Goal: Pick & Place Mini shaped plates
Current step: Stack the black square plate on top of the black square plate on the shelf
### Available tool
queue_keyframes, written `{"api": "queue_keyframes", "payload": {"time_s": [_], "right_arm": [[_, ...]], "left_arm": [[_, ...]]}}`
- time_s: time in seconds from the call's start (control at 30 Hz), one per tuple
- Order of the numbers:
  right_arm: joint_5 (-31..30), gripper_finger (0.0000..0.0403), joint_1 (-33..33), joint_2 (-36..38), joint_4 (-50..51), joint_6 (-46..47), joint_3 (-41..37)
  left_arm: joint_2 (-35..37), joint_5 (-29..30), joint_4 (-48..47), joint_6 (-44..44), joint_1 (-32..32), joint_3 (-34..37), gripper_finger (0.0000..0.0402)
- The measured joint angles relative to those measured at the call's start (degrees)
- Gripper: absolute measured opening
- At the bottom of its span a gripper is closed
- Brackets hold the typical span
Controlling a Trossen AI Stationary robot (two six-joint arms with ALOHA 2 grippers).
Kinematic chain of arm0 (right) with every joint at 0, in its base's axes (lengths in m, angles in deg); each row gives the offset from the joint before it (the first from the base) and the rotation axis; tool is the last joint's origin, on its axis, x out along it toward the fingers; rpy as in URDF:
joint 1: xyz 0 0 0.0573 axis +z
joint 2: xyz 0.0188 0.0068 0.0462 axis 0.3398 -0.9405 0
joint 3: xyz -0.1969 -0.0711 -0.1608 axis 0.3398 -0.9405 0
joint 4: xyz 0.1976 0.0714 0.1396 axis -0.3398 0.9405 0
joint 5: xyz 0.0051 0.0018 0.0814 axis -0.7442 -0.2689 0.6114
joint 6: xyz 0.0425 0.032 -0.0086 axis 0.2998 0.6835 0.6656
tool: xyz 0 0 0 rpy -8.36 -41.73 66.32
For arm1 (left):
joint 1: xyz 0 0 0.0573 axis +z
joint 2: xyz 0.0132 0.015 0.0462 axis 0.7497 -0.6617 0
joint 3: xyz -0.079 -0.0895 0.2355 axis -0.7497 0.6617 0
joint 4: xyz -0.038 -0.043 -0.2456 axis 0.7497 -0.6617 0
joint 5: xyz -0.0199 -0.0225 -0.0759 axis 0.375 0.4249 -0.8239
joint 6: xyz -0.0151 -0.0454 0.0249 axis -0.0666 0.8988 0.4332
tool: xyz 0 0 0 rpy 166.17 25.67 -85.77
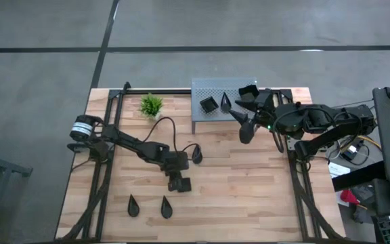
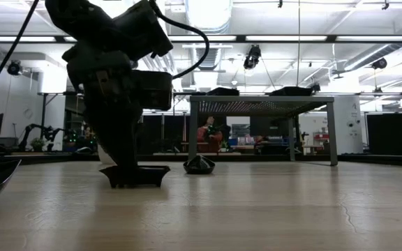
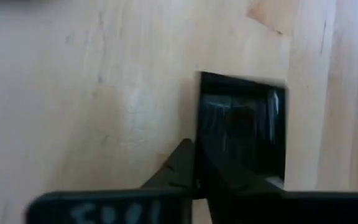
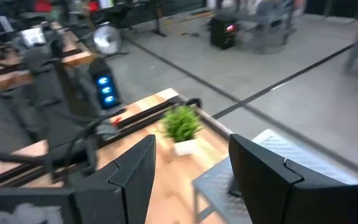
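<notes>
Down near the middle of the wooden tabletop point(image 1: 249, 183), the left gripper point(image 1: 179, 181) stands over a square plate point(image 1: 181, 184), toward 6 o'clock from the tabletop's center. Its fingers point(image 3: 185, 168) are drawn almost together on the near rim of that plate; in the low view the plate rests flat on the wood with the gripper planted in it. A teardrop plate point(image 1: 197, 154) lies on the wood just beside the arm, toward 1 o'clock from the gripper. Two more teardrop plates point(image 1: 133, 205) point(image 1: 166, 207) lie side by side near the 7 o'clock edge, well apart from the gripper.

At 12 o'clock sits the grey perforated shelf point(image 1: 215, 87), carrying a square plate point(image 1: 209, 104) and a teardrop plate point(image 1: 226, 102) next to each other, and another black dish point(image 1: 248, 91) toward its right end. The right gripper point(image 1: 244, 107) hangs above that end of the shelf, its fingers about half open and holding nothing. A small green potted plant point(image 1: 151, 104) stands at 11 o'clock, just left of the shelf.
</notes>
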Motion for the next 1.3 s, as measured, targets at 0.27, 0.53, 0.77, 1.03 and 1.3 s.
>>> {"api": "queue_keyframes", "payload": {"time_s": [0.27, 0.53, 0.77, 1.03, 1.3], "right_arm": [[2.53, 0.0201, 0.44, -0.13, 2.37, 1.03, -0.13], [7.61, 0.0201, 0.76, -0.13, 4.47, 1.17, -0.17], [9.22, 0.0201, 0.91, -0.13, 11.83, 6.94, -0.22], [12.27, 0.0201, 1.26, -0.13, 14.06, 8.21, -0.22], [12.47, 0.0201, 1.27, -0.13, 14.50, 9.25, -0.31]], "left_arm": [[0.27, -1.03, 0.19, 2.20, 0.34, -0.17, 0.0002], [1.33, -1.10, -0.03, 4.78, 0.92, -1.07, 0.0001], [3.62, -1.06, -0.58, 9.06, 4.12, -1.66, 0.0000], [7.90, -0.96, -0.26, 13.78, 8.12, -3.74, 0.0000], [10.01, 1.41, 0.08, 29.37, 14.37, -7.69, 0.0000]]}}
